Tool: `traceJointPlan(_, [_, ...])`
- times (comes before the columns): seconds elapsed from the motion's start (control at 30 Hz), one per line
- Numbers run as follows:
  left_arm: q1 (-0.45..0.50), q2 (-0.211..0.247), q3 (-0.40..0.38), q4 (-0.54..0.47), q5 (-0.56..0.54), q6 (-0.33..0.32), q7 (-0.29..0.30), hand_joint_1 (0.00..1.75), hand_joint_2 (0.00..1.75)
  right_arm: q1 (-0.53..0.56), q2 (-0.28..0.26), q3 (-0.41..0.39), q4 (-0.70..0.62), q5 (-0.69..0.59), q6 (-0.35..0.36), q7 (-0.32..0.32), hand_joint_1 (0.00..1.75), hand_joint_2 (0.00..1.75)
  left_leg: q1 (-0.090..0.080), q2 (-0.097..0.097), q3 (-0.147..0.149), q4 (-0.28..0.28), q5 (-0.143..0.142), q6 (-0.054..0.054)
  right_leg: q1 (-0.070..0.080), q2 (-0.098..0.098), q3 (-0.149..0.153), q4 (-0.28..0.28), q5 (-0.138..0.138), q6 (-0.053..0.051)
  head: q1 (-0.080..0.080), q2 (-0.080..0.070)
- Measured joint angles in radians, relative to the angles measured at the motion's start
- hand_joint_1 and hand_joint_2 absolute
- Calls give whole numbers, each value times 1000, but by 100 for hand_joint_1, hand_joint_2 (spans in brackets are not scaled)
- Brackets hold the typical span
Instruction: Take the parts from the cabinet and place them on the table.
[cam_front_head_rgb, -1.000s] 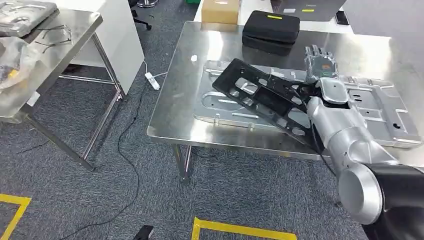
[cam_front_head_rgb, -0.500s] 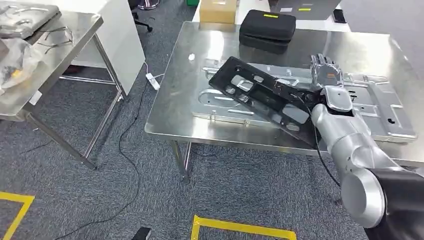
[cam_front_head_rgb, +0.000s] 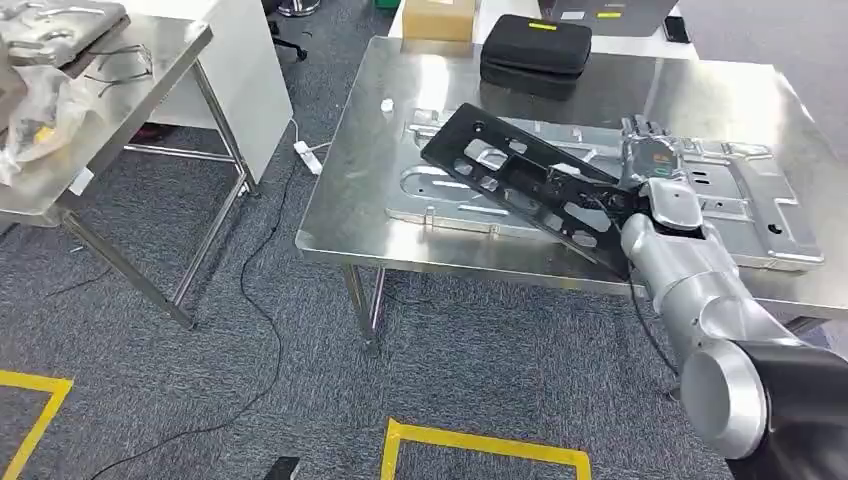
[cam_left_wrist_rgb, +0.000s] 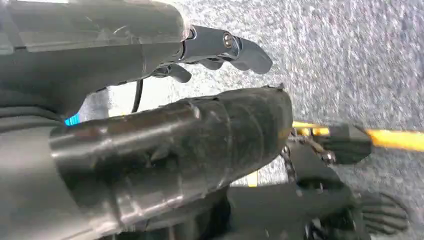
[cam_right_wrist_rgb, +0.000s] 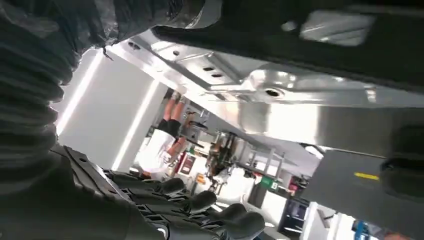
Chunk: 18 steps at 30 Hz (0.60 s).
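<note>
A long black plastic part with several cut-outs lies tilted across a large silver stamped panel on the steel table. My right hand holds the black part at its near end, close to the table's front edge, with the dark fingers stretched out beyond it. In the right wrist view the black part passes just over the silver panel, and the fingers lie straight. My left hand hangs over the grey carpet with nothing in it, its fingers apart.
A black zip case and a cardboard box stand at the table's far edge. A second steel table at the left carries a plastic bag. A power strip with cable and yellow tape lie on the carpet.
The view has shifted slightly. My right hand has come down and nearer to the table's front edge, and the black part now lies flatter over the silver panel.
</note>
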Motion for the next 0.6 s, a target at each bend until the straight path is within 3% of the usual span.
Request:
traceJointPlan(0.03, [-2,0,0,0,0,0,0,0,0,0,-1,-1,0,0,0,-2,0,175,5,2,-1,-10,12,6,-7,0,-4,9,-19,5,0,0])
traceJointPlan(0.07, [-3,0,0,0,0,0,0,0,0,-1,-3,-2,0,0,0,-1,0,175,5,1,-5,-13,18,10,-7,1,-19,46,-57,10,2,0])
traceJointPlan(0.13, [-3,0,1,0,1,0,0,0,0,1,-4,-5,0,0,-1,0,0,175,5,1,-19,-12,27,11,-12,1,-80,208,-150,17,2,0])
traceJointPlan(0.17, [-1,0,1,0,1,-1,0,0,0,5,-4,-7,2,0,-1,0,0,175,5,1,-25,-11,30,10,-14,1,-104,278,-178,20,2,0])
traceJointPlan(0.2, [1,0,2,0,1,-1,2,0,0,12,-4,-7,3,0,-1,0,0,175,5,1,-30,-9,33,10,-15,1,-109,305,-180,22,2,0])
traceJointPlan(0.23, [2,0,2,0,1,0,3,0,0,16,-4,-8,3,0,-1,0,0,175,6,1,-34,-6,35,8,-17,1,-90,282,-162,23,2,0])
traceJointPlan(0.27, [2,0,2,0,1,0,3,0,0,17,-4,-8,3,0,-2,0,0,175,7,1,-39,-3,36,6,-19,1,-50,223,-132,23,2,0])
traceJointPlan(0.33, [1,0,3,0,0,0,4,0,0,14,-4,-8,3,0,-4,0,0,175,7,1,-46,8,36,0,-25,1,57,48,-72,22,2,0])
traceJointPlan(0.37, [0,0,4,0,0,0,5,0,0,13,-4,-9,3,0,-6,0,0,175,0,0,-54,14,36,-8,-16,2,71,16,-88,19,3,0])
traceJointPlan(0.4, [-2,0,5,0,0,0,6,0,0,14,-4,-9,3,0,-9,0,0,175,0,0,-57,15,40,-14,-16,4,65,15,-81,8,1,0])
traceJointPlan(0.47, [0,0,7,0,0,0,6,0,0,18,-4,-11,3,0,-12,0,0,175,1,0,-58,10,48,-26,-12,4,59,18,-76,-1,2,0])
traceJointPlan(0.5, [0,0,8,0,0,0,6,0,0,19,-3,-11,3,0,-12,0,0,175,1,-1,-60,10,50,-31,-15,4,57,13,-70,-11,1,0])
traceJointPlan(0.53, [0,0,9,0,0,0,6,0,0,19,-3,-11,3,0,-13,0,0,175,6,0,-69,21,36,-35,-19,0,56,8,-62,-23,2,0])
traceJointPlan(0.57, [0,0,10,0,0,1,6,0,0,18,-1,-11,3,0,-15,0,0,175,5,0,-80,52,0,-38,-18,0,52,6,-57,-30,1,0])
traceJointPlan(0.6, [0,0,11,0,0,0,6,0,0,18,-2,-11,3,0,-15,0,0,175,5,0,-108,125,-53,-41,-17,-1,45,6,-52,-37,0,0])
